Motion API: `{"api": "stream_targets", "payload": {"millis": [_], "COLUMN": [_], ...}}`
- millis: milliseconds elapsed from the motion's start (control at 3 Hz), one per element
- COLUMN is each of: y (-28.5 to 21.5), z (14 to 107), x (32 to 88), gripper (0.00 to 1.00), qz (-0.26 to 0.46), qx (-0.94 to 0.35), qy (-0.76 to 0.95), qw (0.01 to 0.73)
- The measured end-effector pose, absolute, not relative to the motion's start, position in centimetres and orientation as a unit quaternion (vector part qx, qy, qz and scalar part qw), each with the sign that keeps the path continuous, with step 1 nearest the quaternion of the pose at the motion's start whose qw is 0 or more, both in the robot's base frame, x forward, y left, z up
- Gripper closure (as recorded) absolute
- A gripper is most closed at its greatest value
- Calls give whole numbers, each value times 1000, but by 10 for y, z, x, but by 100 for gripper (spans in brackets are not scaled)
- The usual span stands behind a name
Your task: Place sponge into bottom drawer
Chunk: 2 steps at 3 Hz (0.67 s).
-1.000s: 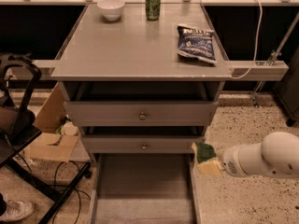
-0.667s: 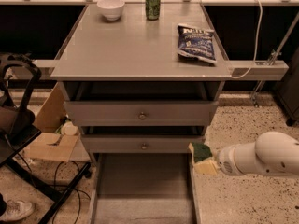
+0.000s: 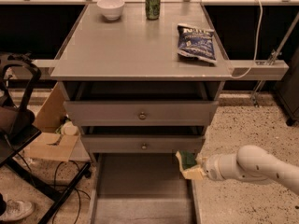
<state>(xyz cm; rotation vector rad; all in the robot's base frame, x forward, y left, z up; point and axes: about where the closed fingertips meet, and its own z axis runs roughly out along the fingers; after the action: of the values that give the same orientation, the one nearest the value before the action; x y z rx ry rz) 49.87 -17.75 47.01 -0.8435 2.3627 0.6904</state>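
Grey worktop above open bottom drawer; claw over that drawer's right wall, clamped on sponge.

Work surface: grey tabletop, flat and rectangular, mounted above three grey drawers. Items resting directly on it:
- White bowl: upright, at the far left corner.
- Green can: upright, at the far edge, right of the bowl and apart from it.
- Blue chip bag: lying flat near the right edge, between the far and near edges, well apart from the can.

The gripper is off the tabletop, below its near right corner, clamped on the sponge at the right wall of the bottom drawer
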Motion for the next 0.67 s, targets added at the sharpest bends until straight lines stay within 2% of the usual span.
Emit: {"api": "stream_targets", "payload": {"millis": [667], "y": [-166], "z": [343], "x": [466], "gripper": [100], "qz": [354], "qx": [-301], "qy": [849], "qw": [251]}}
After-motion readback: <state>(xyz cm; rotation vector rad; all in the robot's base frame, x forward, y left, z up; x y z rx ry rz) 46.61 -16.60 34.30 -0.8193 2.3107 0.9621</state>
